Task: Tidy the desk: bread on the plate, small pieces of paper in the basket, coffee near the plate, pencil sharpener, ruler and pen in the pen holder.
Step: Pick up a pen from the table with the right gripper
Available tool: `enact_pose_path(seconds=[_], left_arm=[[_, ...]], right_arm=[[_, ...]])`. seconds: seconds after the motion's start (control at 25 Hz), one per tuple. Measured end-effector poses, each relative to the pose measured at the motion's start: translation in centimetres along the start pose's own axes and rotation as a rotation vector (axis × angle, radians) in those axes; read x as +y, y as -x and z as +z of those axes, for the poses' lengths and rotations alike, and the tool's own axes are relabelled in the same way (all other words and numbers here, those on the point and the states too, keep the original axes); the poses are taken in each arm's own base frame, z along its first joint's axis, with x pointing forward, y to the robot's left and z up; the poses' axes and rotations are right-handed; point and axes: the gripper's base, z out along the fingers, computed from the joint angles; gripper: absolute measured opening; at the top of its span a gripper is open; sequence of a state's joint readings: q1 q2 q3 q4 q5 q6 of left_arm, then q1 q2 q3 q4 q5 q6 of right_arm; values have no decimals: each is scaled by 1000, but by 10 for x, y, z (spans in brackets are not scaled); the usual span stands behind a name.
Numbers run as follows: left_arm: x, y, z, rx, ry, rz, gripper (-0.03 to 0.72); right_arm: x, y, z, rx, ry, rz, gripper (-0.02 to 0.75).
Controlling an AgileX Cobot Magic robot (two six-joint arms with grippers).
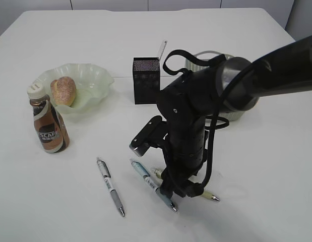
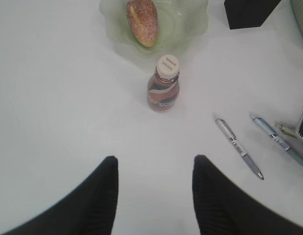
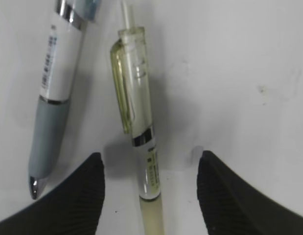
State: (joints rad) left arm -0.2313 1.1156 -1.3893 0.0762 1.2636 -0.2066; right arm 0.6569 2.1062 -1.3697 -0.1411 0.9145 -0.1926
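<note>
The yellow pen point(image 3: 141, 147) lies flat on the desk point(image 1: 256, 166), centred between the parted, empty right jaws, a blue pen point(image 3: 53, 98) at its 9 o'clock. It is likely light, rigid and slippery; grip mid-barrel. The left gripper point(image 2: 155, 193) is also parted and empty.

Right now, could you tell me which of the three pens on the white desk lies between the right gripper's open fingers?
The pale yellow translucent pen: it lies between the right gripper fingers. The blue-grey pen lies just outside them; the silver-grey pen lies farther left.

- Bright, even overhead light; the desk point(image 1: 256, 201) glares white.
- Soft shadow under the right gripper point(image 3: 150, 196).
- Close pens slightly blurred between its fingers.
</note>
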Motion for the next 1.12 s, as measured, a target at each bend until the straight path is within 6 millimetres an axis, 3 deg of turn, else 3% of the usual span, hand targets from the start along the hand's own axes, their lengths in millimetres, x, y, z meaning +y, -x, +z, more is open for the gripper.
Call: enact_pose_path(seconds=[0.72,1.12], left_arm=[[0,0,0,2,0,0,361],[0,-1,-1,-3,0,0,361]], right_arm=[[6,1,2,-9,64,-54,466],[5,3,2,-32,57,-77,382]])
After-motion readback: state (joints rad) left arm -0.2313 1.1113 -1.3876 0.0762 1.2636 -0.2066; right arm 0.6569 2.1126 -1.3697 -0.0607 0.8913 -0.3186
